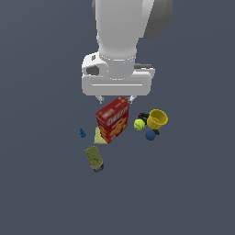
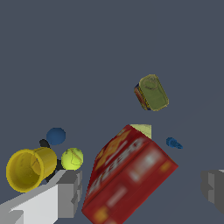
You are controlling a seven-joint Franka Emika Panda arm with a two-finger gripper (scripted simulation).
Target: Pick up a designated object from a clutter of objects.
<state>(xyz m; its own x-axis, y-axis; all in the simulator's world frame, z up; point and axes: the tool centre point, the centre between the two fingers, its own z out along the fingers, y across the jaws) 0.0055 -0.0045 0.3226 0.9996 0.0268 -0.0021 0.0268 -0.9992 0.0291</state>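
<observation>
Above the red box (image 1: 112,119), my fingers (image 1: 116,99) hang spread wide, holding nothing.
The blue ball (image 1: 150,135) sits beside the yellow-green ball (image 1: 139,124) and yellow cup (image 1: 157,119).

Dark grey-blue floor (image 1: 41,193) — flat, uniform in colour.

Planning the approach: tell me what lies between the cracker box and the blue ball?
The yellow-green ball sits between the cracker box and blue ball, in the exterior view.
</observation>
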